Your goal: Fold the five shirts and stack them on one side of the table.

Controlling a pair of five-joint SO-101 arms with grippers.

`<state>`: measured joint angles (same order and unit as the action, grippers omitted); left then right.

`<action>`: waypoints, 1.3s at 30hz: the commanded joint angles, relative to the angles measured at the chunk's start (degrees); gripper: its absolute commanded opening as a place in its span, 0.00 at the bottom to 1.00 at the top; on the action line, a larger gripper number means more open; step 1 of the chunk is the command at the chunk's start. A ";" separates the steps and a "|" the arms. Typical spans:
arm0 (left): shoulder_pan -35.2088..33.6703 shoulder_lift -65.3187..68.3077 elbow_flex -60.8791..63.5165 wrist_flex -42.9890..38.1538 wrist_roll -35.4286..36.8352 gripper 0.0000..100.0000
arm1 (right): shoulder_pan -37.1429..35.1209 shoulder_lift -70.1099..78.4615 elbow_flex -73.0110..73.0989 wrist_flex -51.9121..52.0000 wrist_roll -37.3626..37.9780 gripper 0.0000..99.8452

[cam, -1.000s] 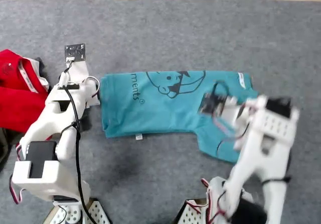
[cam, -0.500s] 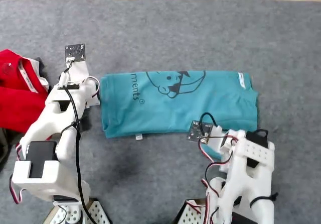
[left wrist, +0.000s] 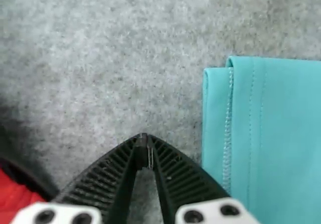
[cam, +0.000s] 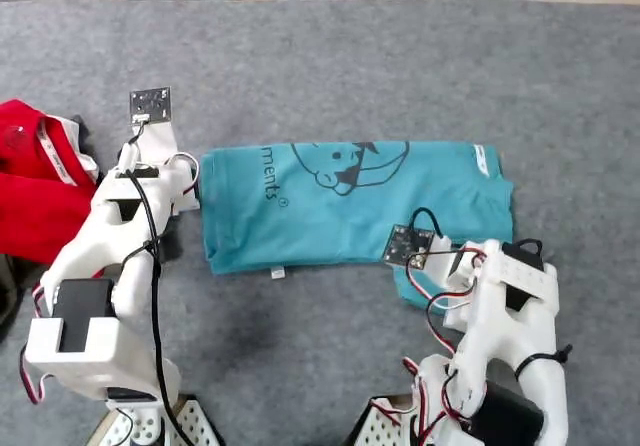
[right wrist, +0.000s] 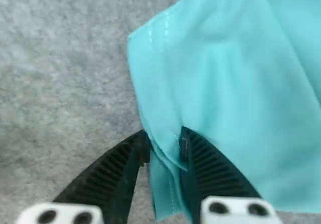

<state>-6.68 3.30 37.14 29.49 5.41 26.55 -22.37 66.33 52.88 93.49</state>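
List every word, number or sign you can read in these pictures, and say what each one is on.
Only the lettering on the teal shirt can be quoted with certainty.
Dark lettering on the teal shirt, beside the cartoon drawing: sideways, cut off by the fold, reading "ments®".
White tag at the teal shirt's edge: too small to read.
Neck label of the red shirt: too blurred to read.

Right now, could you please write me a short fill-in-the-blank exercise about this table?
1. The teal shirt's edge is between the ____ arm's jaws.
2. The left gripper is shut on ____.
3. The bunched shirt beside the left arm is ____.
Missing words: right; nothing; red.
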 commanded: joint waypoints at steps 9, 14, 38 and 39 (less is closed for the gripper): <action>0.40 -2.46 -1.19 -0.88 0.18 0.03 | 1.32 2.07 -5.58 0.26 0.35 0.01; 0.40 -2.46 -1.19 -0.88 0.18 0.03 | -1.49 2.33 -21.23 15.21 0.26 0.01; 0.40 -2.46 -1.27 -0.88 0.18 0.03 | -16.62 55.96 -100.79 40.35 0.18 0.02; 0.40 -2.46 -1.27 -0.88 0.18 0.03 | -16.97 57.80 -103.08 41.32 0.18 0.02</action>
<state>-6.68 3.30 37.14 29.49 5.41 11.16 32.31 -28.26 91.91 93.49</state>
